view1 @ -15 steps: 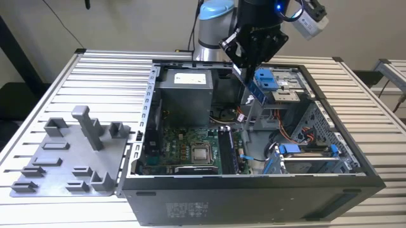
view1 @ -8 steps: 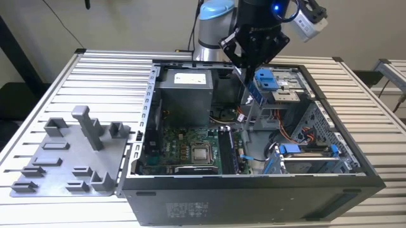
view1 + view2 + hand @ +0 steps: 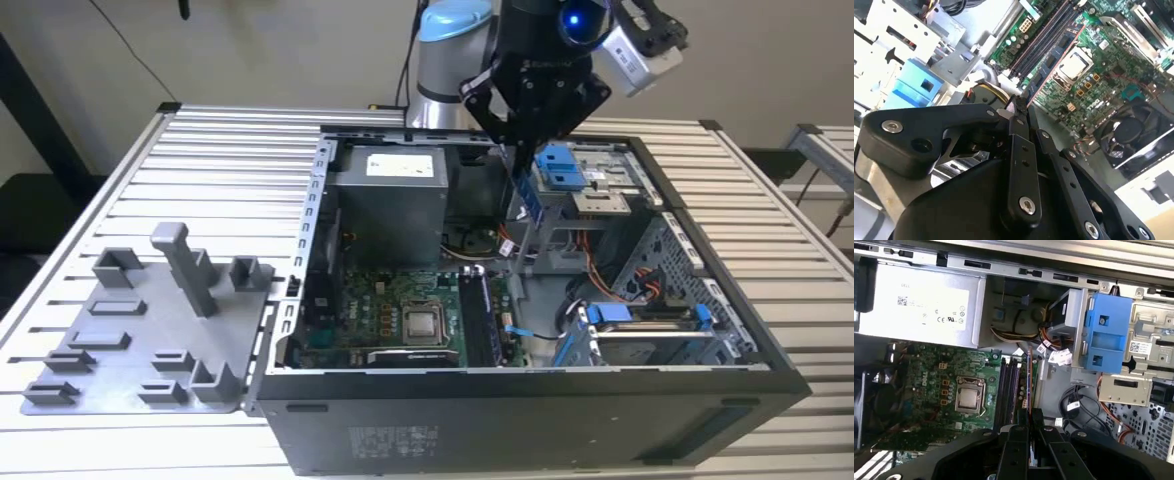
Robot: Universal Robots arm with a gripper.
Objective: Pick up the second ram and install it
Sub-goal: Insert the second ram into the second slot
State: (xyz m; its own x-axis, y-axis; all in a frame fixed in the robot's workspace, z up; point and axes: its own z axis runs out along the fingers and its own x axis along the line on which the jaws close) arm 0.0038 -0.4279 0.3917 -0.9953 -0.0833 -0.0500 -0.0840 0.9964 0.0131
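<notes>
the pincer (image 3: 515, 140) hangs over the open computer case (image 3: 747, 350), its black fingers (image 3: 1016, 440) drawn close together and pinching the second ram (image 3: 515, 200) by its upper end, with a gap between them no wider than the stick itself. in the exterior view the stick hangs aslant below the fingertips, its lower end to the right, in the air between the power supply (image 3: 387, 195) and the blue bracket (image 3: 558, 165) of the drive cage, and it is not seated in anything. in the first wrist view the second ram shows edge-on as a thin reddish line running out from between the two fingers, alongside the dark memory slots (image 3: 1009, 390) and just beside them on the side away from the silver chip (image 3: 968, 399). in the second wrist view the same thin edge runs from the fingertips out over the motherboard (image 3: 1114, 70), parallel to the slots. how high its lower end is above the board cannot be told. the motherboard lies flat on the floor of the case with the silver chip near its middle. on the exterior view's left a grey tray (image 3: 147, 330) with upright holders sits on the slatted table (image 3: 200, 150), well apart from the pincer.
</notes>
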